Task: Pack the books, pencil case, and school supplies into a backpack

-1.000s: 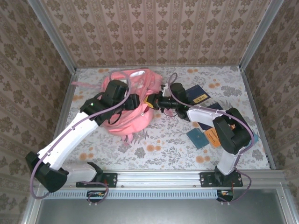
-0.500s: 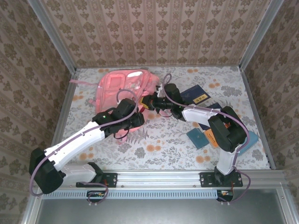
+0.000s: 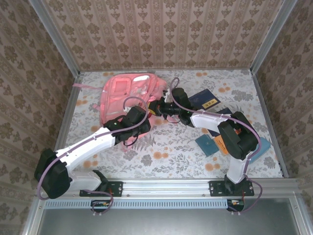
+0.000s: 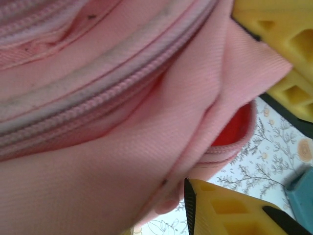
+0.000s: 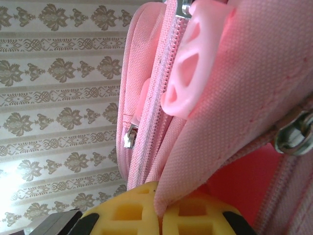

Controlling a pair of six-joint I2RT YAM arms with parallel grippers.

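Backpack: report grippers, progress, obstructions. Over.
Right gripper shut on backpack edge. Left gripper astride its fabric, grip unclear. Books not yet packed.

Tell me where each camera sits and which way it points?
Top external: above and behind the arms, looking down at the table, backpack, books, left gripper, right gripper.
Left wrist: on the left arm, close to the backpack; its yellow fingers flank a fold.
Right wrist: on the right arm, looking along the backpack's zipper toward the wall; finger below.
Shared: both wrist views see backpack fabric.
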